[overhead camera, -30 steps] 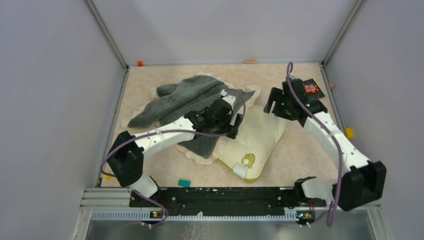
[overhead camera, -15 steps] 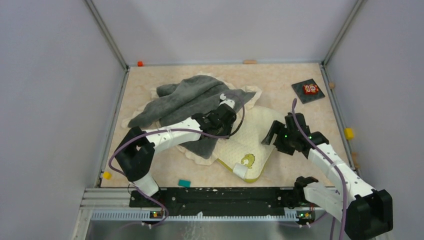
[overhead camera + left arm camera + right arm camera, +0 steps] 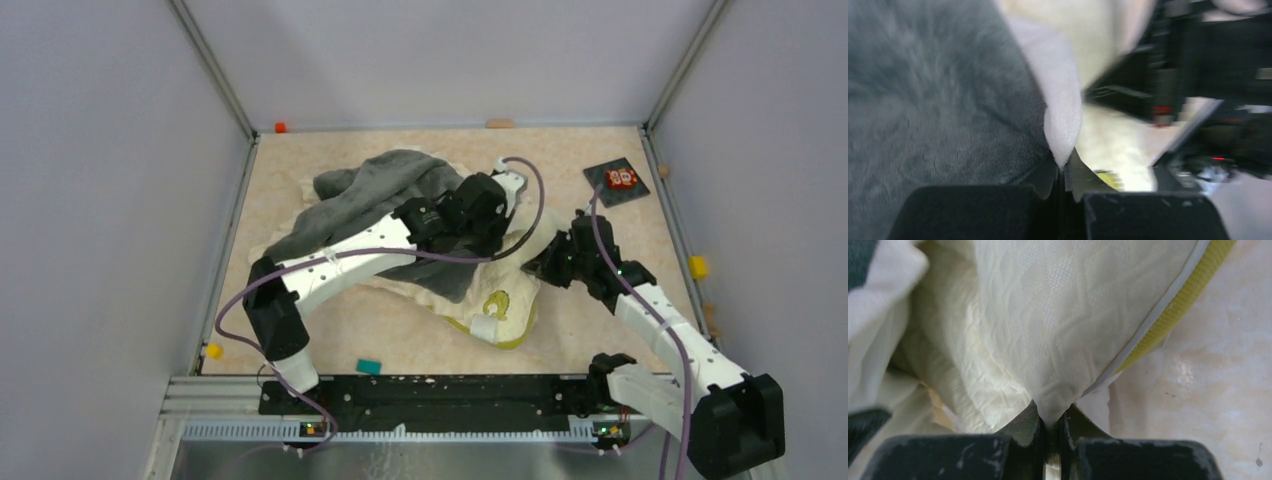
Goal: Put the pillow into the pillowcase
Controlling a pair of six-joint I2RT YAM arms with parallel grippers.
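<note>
Right wrist: right hand (image 3: 1050,422) pinches pillow (image 3: 1083,315) corner (left hand (image 3: 1062,175) pinches pillowcase (image 3: 1064,112)).

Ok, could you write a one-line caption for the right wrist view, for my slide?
Right gripper shut on a corner of the quilted, yellow-edged pillow, with the beige table at right.

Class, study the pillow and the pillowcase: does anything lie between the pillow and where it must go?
No: the grey fabric is the pillowcase itself, and nothing lies between. The right gripper pinches a corner of the pillow and the left gripper a pillowcase fold, with nothing between jaws and fabric.
</note>
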